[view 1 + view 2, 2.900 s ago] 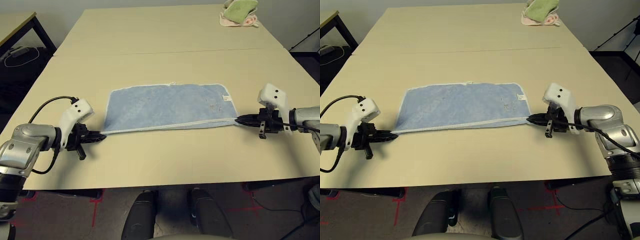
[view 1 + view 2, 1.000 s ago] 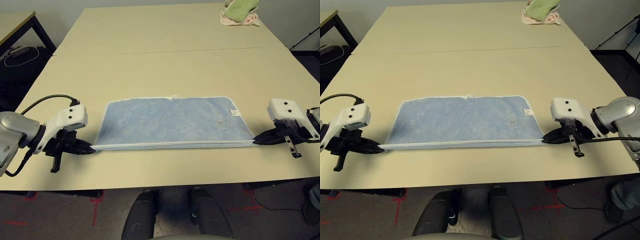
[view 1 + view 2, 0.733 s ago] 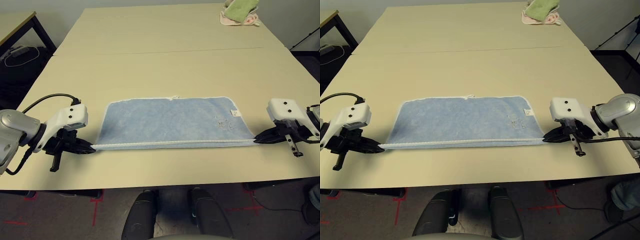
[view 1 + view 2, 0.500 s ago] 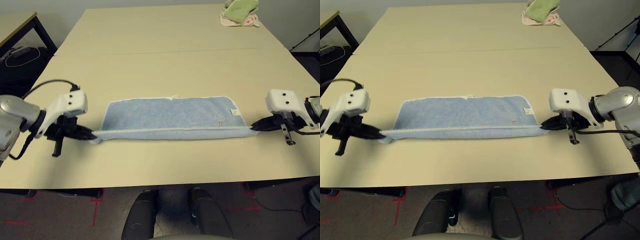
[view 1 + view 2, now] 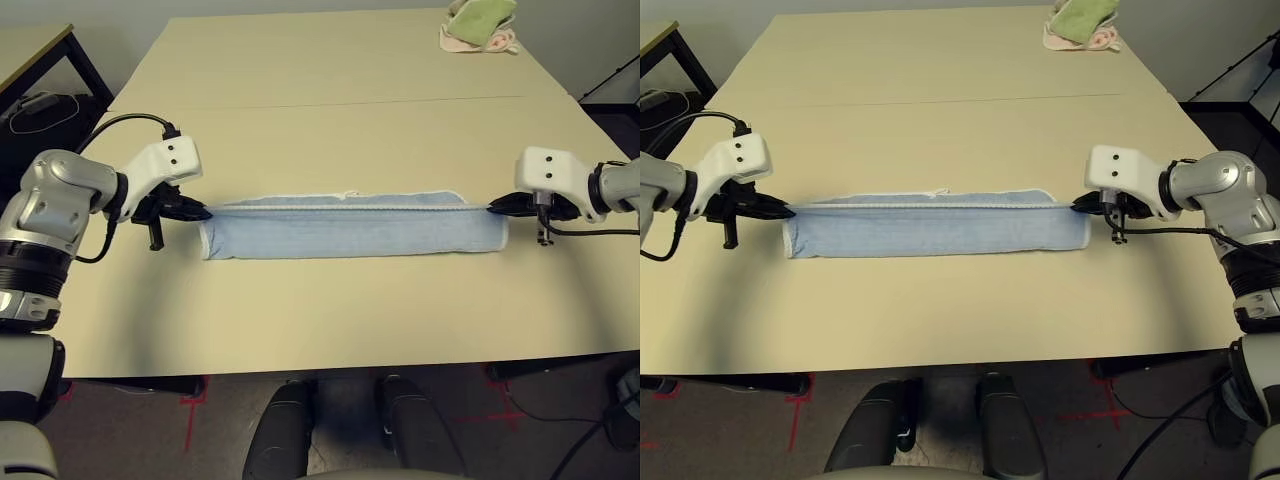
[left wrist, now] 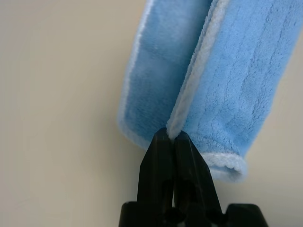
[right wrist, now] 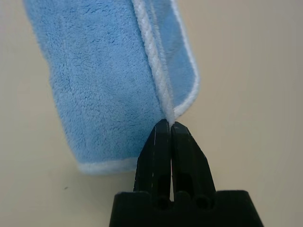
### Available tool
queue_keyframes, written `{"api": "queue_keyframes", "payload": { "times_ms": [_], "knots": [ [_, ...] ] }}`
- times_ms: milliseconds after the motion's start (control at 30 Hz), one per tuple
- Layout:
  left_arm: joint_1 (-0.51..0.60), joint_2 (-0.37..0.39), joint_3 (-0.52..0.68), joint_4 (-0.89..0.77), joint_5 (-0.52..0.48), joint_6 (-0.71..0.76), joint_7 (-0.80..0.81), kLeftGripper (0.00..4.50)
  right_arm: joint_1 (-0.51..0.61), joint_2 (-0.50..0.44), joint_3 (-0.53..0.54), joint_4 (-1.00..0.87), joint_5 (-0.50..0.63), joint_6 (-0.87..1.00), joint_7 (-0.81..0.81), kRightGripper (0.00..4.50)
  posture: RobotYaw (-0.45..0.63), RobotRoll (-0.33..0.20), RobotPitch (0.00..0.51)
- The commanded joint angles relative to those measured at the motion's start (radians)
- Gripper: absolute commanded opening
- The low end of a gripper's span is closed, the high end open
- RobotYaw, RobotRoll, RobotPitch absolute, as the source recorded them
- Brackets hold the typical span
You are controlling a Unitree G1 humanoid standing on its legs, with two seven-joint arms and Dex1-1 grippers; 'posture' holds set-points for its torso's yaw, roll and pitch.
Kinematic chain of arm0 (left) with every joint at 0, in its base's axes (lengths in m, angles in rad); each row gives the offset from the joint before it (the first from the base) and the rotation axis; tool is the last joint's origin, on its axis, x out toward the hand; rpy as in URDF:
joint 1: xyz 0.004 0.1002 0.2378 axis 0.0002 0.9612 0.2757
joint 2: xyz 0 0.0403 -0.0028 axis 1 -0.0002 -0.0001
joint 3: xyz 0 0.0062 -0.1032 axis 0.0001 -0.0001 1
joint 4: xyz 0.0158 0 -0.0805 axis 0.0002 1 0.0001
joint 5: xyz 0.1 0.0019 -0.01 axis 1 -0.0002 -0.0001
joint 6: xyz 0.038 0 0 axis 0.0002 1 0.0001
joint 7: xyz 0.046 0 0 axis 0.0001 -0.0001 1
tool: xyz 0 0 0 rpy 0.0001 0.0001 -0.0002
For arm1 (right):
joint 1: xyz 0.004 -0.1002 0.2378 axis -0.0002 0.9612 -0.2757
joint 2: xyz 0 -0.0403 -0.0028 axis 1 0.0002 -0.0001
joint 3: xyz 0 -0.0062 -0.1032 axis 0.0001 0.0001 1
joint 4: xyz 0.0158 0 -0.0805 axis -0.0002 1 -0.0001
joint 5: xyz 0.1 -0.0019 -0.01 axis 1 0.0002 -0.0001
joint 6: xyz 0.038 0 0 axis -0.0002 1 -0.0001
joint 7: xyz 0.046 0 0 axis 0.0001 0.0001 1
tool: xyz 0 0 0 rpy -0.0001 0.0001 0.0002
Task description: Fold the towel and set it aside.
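Note:
The light blue towel point(image 5: 350, 230) lies across the middle of the table as a long narrow band, doubled over lengthwise. Its white-edged near hem is carried over to the far edge and stretched taut between my two grippers. My left gripper point(image 5: 203, 212) is shut on the towel's left corner point(image 6: 171, 132). My right gripper point(image 5: 492, 208) is shut on the right corner point(image 7: 168, 116). Both grippers hover just above the table at the towel's far side.
A pile of green and pink cloths point(image 5: 480, 24) sits at the far right corner of the table point(image 5: 330, 110). A seam point(image 5: 330, 102) crosses the tabletop behind the towel. A dark desk with cables point(image 5: 40, 95) stands off to the left.
Both grippers have carried the near hem up and away from me over the towel, folding it in half lengthwise. The towel now looks about two-thirds as deep as a second ago.

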Motion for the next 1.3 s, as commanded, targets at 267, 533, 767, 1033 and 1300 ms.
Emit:
{"api": "queue_keyframes", "payload": {
  "times_ms": [267,533,767,1033,1300],
  "knots": [
    [-0.049,-0.008,0.010,0.156,0.108,-0.018,0.128,0.04,-0.071,0.012,0.005,0.164,-0.116,-0.034,-0.144,0.00,0.03,0.000,0.113],
    [-0.032,-0.036,0.005,0.183,0.121,-0.017,0.162,0.04,-0.087,0.059,0.044,0.190,-0.164,-0.018,-0.183,0.00,0.03,0.000,0.116],
    [-0.036,-0.093,-0.006,0.253,0.148,-0.034,0.225,0.04,-0.078,0.090,0.076,0.182,-0.197,0.033,-0.177,0.00,0.04,0.000,0.117],
    [-0.047,-0.147,-0.009,0.314,0.171,-0.066,0.264,0.04,-0.095,0.093,0.081,0.214,-0.238,0.045,-0.239,0.00,0.03,0.000,0.119],
    [-0.056,-0.151,-0.007,0.338,0.186,-0.073,0.282,0.24,-0.103,0.107,0.074,0.223,-0.243,0.031,-0.267,0.26,0.03,0.000,0.118]
  ]
}}
